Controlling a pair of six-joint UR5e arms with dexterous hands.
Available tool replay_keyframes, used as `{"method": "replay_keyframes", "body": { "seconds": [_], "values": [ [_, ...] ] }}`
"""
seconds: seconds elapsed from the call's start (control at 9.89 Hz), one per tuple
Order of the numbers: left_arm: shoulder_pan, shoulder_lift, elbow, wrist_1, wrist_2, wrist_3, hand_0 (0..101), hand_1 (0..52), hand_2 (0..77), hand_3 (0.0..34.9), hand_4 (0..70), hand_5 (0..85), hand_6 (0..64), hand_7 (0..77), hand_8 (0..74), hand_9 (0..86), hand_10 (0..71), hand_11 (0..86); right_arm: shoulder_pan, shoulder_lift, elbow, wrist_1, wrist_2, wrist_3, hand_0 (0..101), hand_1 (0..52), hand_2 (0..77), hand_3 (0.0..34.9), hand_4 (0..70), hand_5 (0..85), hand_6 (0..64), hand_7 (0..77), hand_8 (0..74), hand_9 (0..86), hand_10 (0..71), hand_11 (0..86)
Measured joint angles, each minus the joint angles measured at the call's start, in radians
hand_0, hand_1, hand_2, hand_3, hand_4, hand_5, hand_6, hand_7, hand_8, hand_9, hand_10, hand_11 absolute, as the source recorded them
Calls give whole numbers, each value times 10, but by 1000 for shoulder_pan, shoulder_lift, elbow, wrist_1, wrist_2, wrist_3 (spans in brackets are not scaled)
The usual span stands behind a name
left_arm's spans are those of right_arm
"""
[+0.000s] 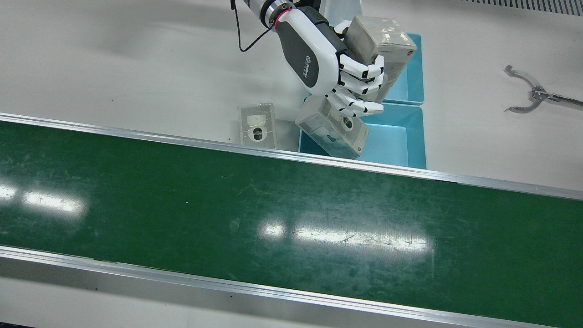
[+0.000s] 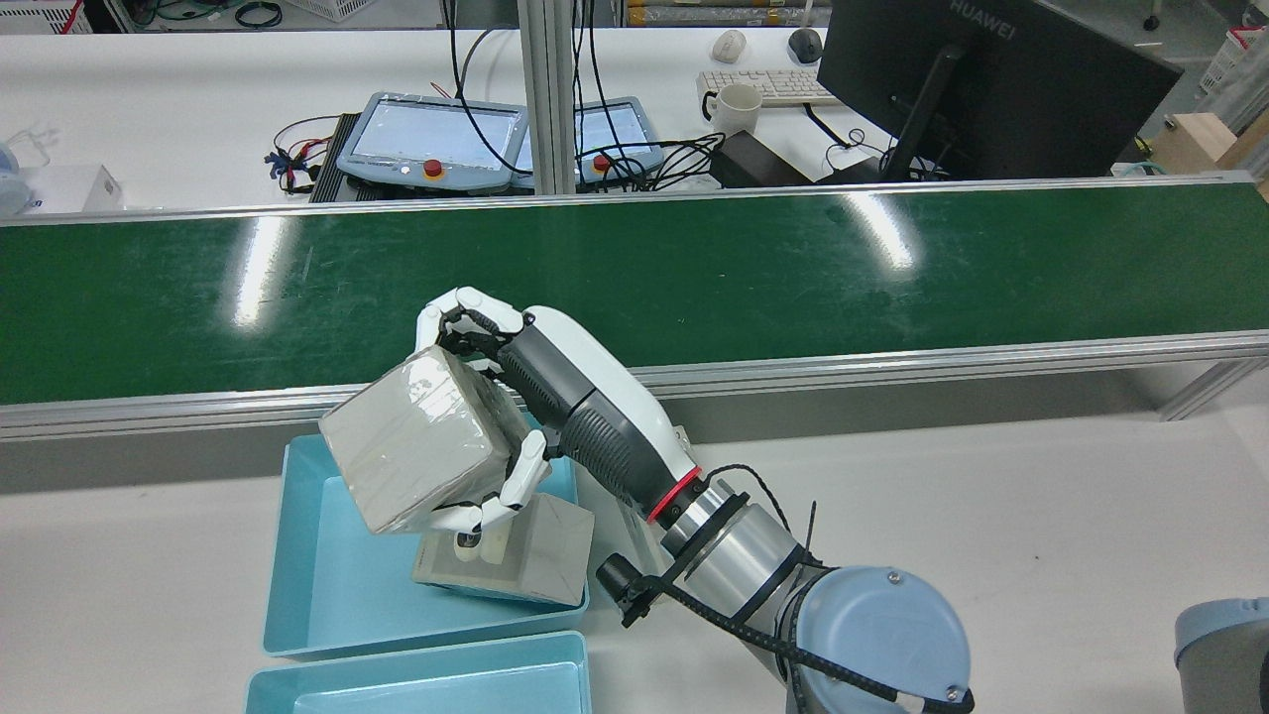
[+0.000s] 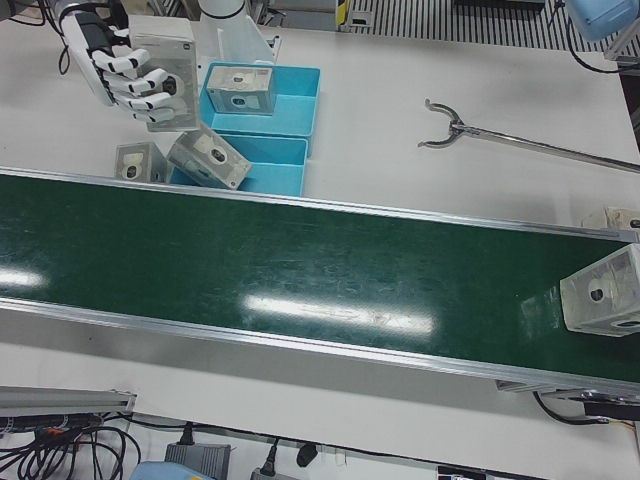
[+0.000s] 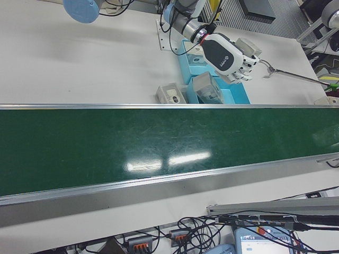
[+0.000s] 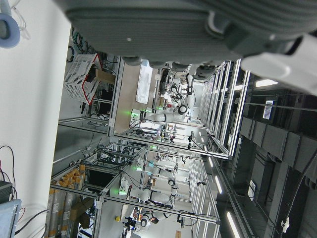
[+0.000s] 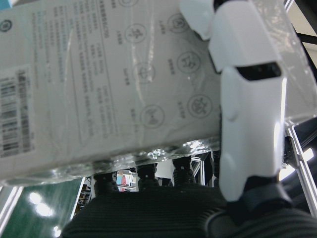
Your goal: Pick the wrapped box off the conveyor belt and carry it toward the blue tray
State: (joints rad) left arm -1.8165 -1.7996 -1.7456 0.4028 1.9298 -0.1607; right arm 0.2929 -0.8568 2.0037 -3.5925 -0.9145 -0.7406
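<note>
Right hand [image 1: 346,77] is closed around the wrapped box [image 1: 380,48], fingers [image 1: 362,70] curled over one face, thumb on the opposite side per rear view. Box is lifted clear of the conveyor belt [image 1: 291,214] and tilted, hanging over the blue tray [image 1: 412,150], at the seam with the second blue tray [image 1: 416,68] behind it in front view. Right hand view confirms contact: printed label side of the box under the thumb, shrink wrap visible.

Another wrapped box [image 1: 332,127] sits tilted in the near tray, leaning on its side wall away from the tongs, just below the hand. A third one [image 1: 258,125] stands on the white table just beside that tray, on the side away from the tongs. Left-front view shows one more box [image 3: 240,90] in the far tray and another [image 3: 600,290] riding on the belt at the far end.

Metal grabber tongs [image 1: 530,91] lie on the table well apart from the trays.

Left hand: no fixed camera shows it; the left hand view looks out across the lab, so cannot tell how it stands.
</note>
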Motion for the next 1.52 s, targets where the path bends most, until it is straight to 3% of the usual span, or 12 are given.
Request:
{"method": "replay_keyframes", "body": {
  "seconds": [0.1, 0.2, 0.3, 0.4, 0.51, 0.61, 0.71, 0.91, 1.21, 1.31, 1.41, 1.52],
  "values": [
    [0, 0, 0, 0, 0, 0, 0, 0, 11, 0, 0, 5, 0, 5, 0, 5, 5, 0, -6, 6, -13, 0, 2, -4, 493, 33, 382, 279, 136, 600, 185, 502, 147, 278, 191, 289],
    [0, 0, 0, 0, 0, 0, 0, 0, 11, 0, 0, 5, 0, 5, 0, 5, 5, 0, -8, 8, -21, 0, 4, -5, 504, 33, 382, 303, 175, 518, 93, 453, 38, 229, 104, 175],
    [0, 0, 0, 0, 0, 0, 0, 0, 11, 0, 0, 5, 0, 5, 5, 0, 0, 0, -9, 8, -26, 0, 10, -6, 504, 33, 382, 303, 175, 518, 93, 453, 38, 229, 104, 175],
    [0, 0, 0, 0, 0, 0, 0, 0, 11, 0, 0, 5, 0, 5, 5, 0, 0, 0, -9, 8, -29, 1, 20, -6, 496, 65, 382, 308, 229, 431, 11, 338, 5, 22, 82, 142],
    [0, 0, 0, 0, 0, 0, 0, 0, 11, 0, 0, 5, 0, 5, 5, 5, 0, 0, -9, 8, -30, 1, 28, -6, 487, 104, 322, 307, 289, 360, 27, 196, 5, 22, 82, 125],
    [0, 0, 0, 0, 0, 0, 0, 0, 11, 0, 0, 5, 0, 5, 5, 5, 0, 0, -9, 7, -30, 1, 33, -5, 477, 115, 284, 307, 300, 376, 27, 114, 5, 16, 82, 125],
    [0, 0, 0, 0, 0, 0, 0, 0, 5, 0, 0, 5, 0, 5, 0, 5, 5, 0, -9, 4, -29, 0, 35, -3, 476, 125, 284, 307, 278, 382, 27, 158, 5, 16, 54, 109],
    [0, 0, 0, 0, 0, 0, 0, 0, 5, 0, 0, 5, 0, 5, 0, 5, 0, 0, -5, 0, -24, 0, 35, 3, 477, 164, 295, 308, 273, 316, 11, 142, 5, 16, 71, 109],
    [0, 0, 0, 0, 0, 0, 0, 0, 5, 0, 0, 5, 0, 5, 5, 0, 0, 0, 9, -2, -14, -1, 27, 6, 479, 180, 300, 308, 262, 305, 11, 142, 5, 22, 60, 109],
    [0, 0, 0, 0, 0, 0, 0, 0, 11, 0, 0, 5, 0, 5, 5, 0, 5, 0, 13, -3, -11, -1, 24, 6, 484, 224, 311, 307, 262, 196, 11, 142, 5, 16, 33, 82],
    [0, 0, 0, 0, 0, 0, 0, 0, 11, 0, 0, 5, 0, 5, 5, 0, 5, 0, 16, -3, -9, -1, 23, 6, 484, 224, 311, 307, 262, 196, 11, 142, 5, 16, 33, 82],
    [0, 0, 0, 0, 0, 0, 0, 0, 11, 0, 0, 5, 0, 5, 0, 5, 0, 0, 18, -4, -7, -1, 23, 7, 482, 158, 273, 312, 224, 109, 0, 147, 5, 16, 27, 71]
  ]
}}
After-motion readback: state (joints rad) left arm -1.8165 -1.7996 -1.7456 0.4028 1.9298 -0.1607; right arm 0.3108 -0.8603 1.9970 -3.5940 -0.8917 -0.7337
